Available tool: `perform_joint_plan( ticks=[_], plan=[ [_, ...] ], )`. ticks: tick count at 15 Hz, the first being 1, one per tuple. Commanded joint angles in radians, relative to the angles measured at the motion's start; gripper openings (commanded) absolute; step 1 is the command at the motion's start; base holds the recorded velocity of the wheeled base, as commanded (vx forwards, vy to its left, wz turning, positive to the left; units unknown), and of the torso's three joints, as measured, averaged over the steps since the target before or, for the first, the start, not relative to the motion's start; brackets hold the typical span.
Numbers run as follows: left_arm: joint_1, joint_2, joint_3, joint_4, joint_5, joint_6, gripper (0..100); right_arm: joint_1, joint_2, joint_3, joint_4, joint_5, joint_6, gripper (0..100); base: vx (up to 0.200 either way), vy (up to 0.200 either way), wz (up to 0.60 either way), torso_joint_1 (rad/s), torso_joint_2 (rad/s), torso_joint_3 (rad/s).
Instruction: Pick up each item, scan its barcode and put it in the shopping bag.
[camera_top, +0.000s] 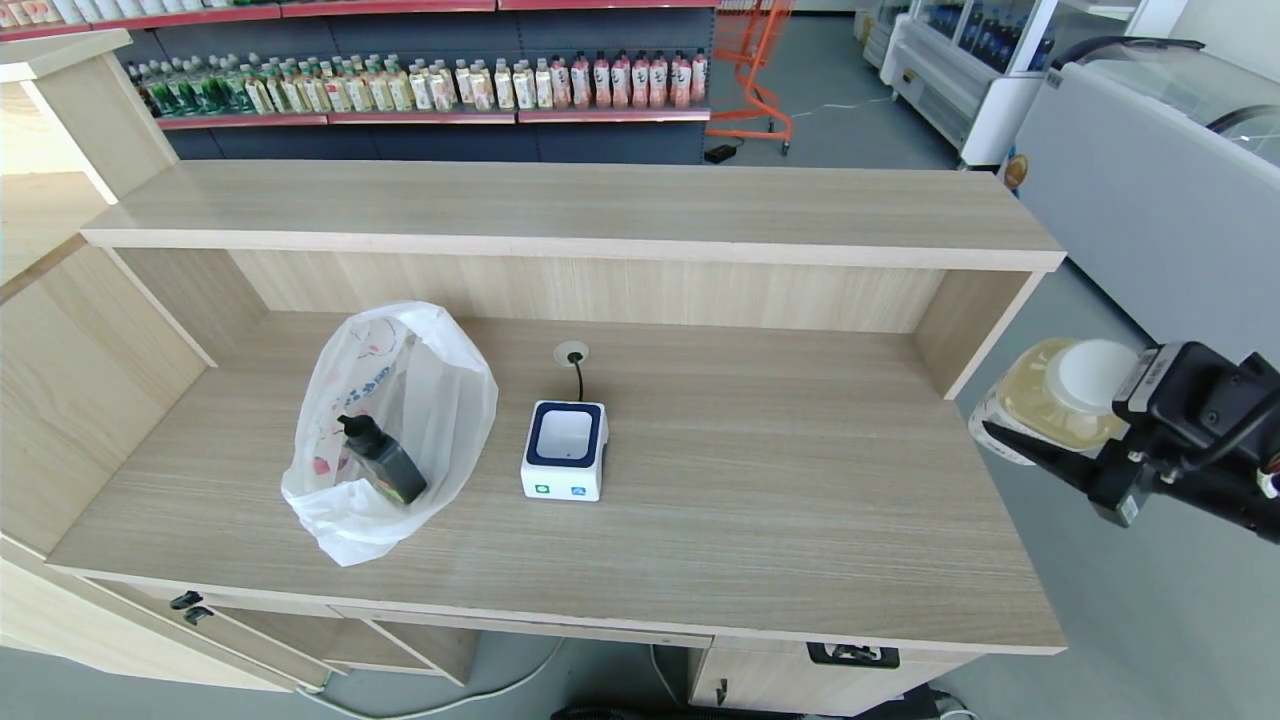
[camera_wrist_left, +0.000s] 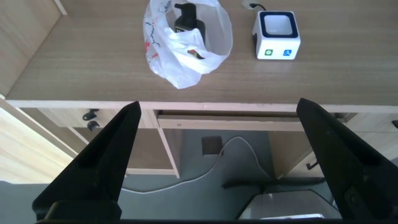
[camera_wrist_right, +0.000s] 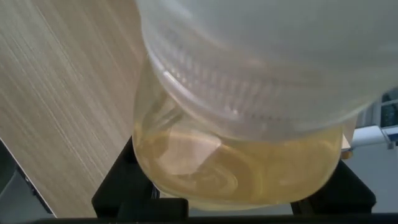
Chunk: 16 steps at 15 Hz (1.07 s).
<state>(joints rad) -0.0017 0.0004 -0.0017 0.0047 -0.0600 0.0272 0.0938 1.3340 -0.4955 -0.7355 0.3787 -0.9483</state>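
One pale yellow bottle (camera_top: 1055, 400) with a white cap sits clamped in the right gripper (camera_top: 1040, 440), out past the right end of the counter (camera_top: 780, 500) and well apart from the scanner (camera_top: 565, 450). The left gripper (camera_wrist_left: 219, 106) hangs wide open and empty out past the counter's near edge. The shopping bag (camera_top: 440, 380) just beside the scanner holds a dark bottle (camera_top: 385, 462).

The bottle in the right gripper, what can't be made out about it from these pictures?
- Barcode: the head view shows the bottle from its cap and shoulder, and the right gripper crosses its lower side.
- Base and full shape: the right wrist view is so close that its edges cut the bottle off.
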Motion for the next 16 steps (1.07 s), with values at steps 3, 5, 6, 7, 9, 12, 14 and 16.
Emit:
perform_joint_plan(
  ticks=[3, 5, 6, 7, 9, 12, 14, 16],
  plan=[
    [0.0, 0.0, 0.0, 0.0, 0.0, 0.0, 100, 0.0, -0.038, 0.025, -0.001, 0.017, 0.013, 0, 0.0, 0.133, 0.0, 0.003, 0.0, 0.0],
    [0.0, 0.0, 0.0, 0.0, 0.0, 0.0, 100, 0.001, -0.039, 0.029, -0.001, 0.035, 0.016, 0, 0.0, 0.2, 0.0, -0.005, 0.0, 0.002],
    [0.0, 0.0, 0.0, 0.0, 0.0, 0.0, 100, 0.0, -0.038, 0.029, -0.001, 0.048, 0.016, 0, 0.0, 0.2, 0.0, 0.007, 0.0, -0.002],
    [0.0, 0.0, 0.0, 0.0, 0.0, 0.0, 100, 0.001, -0.039, 0.029, -0.001, 0.049, 0.019, 0, 0.0, 0.2, 0.0, 0.012, 0.01, 0.002],
    [0.0, 0.0, 0.0, 0.0, 0.0, 0.002, 100, 0.0, -0.035, 0.031, -0.001, 0.051, 0.039, 0, 0.0, 0.2, 0.0, -0.005, 0.0, 0.005],
    [0.0, 0.0, 0.0, 0.0, 0.0, 0.002, 100, 0.0, -0.018, 0.032, 0.001, 0.054, 0.043, 0, 0.0, 0.2, 0.0, -0.002, 0.0, 0.004],
    [0.0, 0.0, 0.0, 0.0, 0.0, 0.002, 100, 0.003, -0.01, 0.038, 0.001, 0.052, 0.092, 0, 0.0, 0.2, 0.0, 0.005, 0.01, 0.0],
    [0.0, 0.0, 0.0, 0.0, 0.0, 0.002, 100, 0.003, 0.007, 0.035, -0.001, 0.052, 0.094, 0, 0.0, 0.2, 0.0, 0.0, 0.0, 0.005]
  ],
)
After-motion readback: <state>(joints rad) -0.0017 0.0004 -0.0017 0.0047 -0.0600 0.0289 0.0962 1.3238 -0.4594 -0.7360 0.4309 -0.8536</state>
